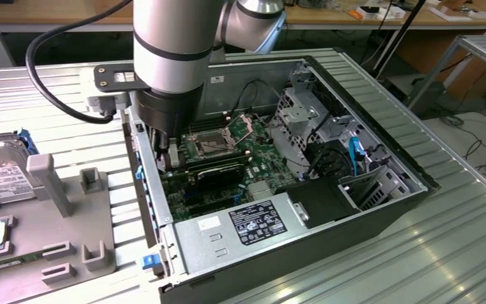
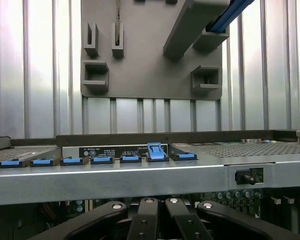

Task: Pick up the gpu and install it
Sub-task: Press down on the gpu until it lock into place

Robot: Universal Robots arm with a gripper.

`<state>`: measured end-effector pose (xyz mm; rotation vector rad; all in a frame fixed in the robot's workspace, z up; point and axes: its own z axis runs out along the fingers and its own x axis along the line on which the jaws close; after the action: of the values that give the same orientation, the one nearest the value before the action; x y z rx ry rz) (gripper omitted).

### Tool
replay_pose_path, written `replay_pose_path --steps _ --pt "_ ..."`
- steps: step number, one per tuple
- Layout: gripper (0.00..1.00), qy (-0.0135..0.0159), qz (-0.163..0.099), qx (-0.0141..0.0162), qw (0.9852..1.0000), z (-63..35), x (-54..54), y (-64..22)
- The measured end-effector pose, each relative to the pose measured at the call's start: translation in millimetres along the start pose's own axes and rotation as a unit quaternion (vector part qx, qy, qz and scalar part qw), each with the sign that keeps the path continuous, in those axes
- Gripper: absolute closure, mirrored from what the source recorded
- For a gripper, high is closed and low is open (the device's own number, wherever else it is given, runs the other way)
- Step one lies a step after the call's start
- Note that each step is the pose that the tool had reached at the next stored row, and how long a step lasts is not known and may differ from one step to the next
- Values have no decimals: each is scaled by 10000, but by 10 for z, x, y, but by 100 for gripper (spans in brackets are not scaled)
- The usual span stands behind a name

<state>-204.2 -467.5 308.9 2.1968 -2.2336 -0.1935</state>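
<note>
Our closed fingers (image 1: 172, 158) press the gpu (image 1: 213, 170) inside the case (image 1: 378, 126); it's stiff, light, fragile, best held by its edges.

- The arm (image 1: 171, 44) is a thick silver-grey tube with a black band round it.
- A rounded silver joint (image 1: 255, 22) with a grey cap sits behind the tube.
- Below the tube comes a black cylindrical wrist section (image 1: 162, 114).
- A black bracket (image 1: 116, 77) with a pale label juts from the wrist.
- A thick black cable (image 1: 53, 69) loops to a grey connector beside it.
- The end effector (image 2: 158, 220) has black fingers (image 2: 142, 222), studded with round silver screw heads.
</note>
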Motion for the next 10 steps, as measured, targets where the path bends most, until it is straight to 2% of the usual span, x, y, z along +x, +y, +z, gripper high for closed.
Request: replay_pose_path --steps 10 --pt "89 1 -1 -1 10000 37 16 -5"
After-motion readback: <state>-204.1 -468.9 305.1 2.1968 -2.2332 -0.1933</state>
